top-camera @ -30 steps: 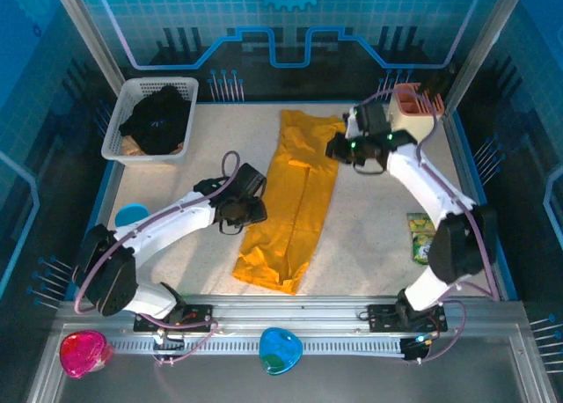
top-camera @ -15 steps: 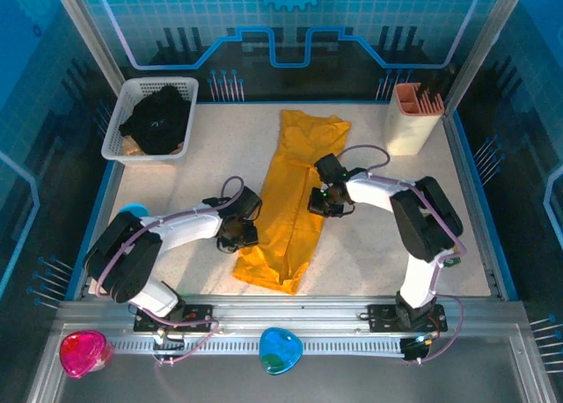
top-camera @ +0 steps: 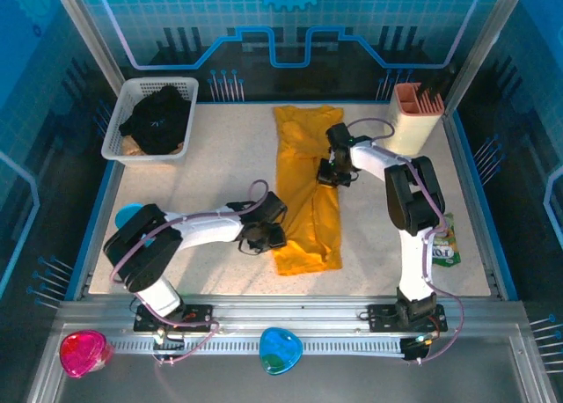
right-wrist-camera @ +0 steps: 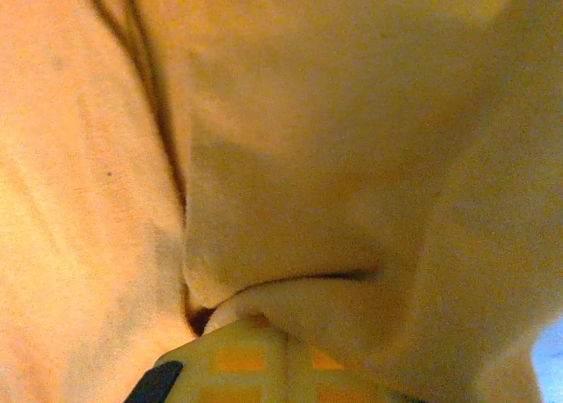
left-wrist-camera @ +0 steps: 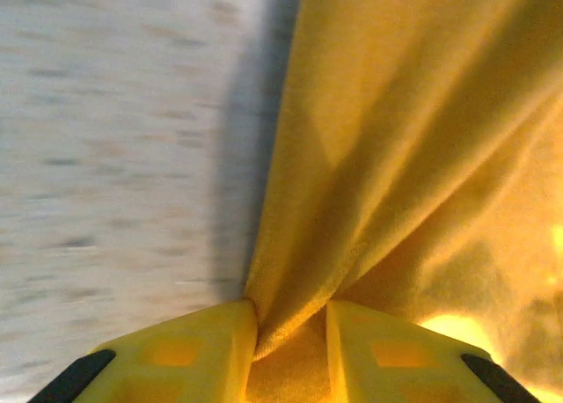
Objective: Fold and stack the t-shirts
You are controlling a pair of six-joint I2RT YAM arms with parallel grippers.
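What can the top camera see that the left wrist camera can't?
The top view takes in the black t-shirt in the white basket, a tan cup, and the right gripper down on the yellow t-shirt. The left wrist view gets up close to the left gripper, whose yellow fingers pinch a fold of the cloth. Both show the yellow t-shirt lying on the speckled table.
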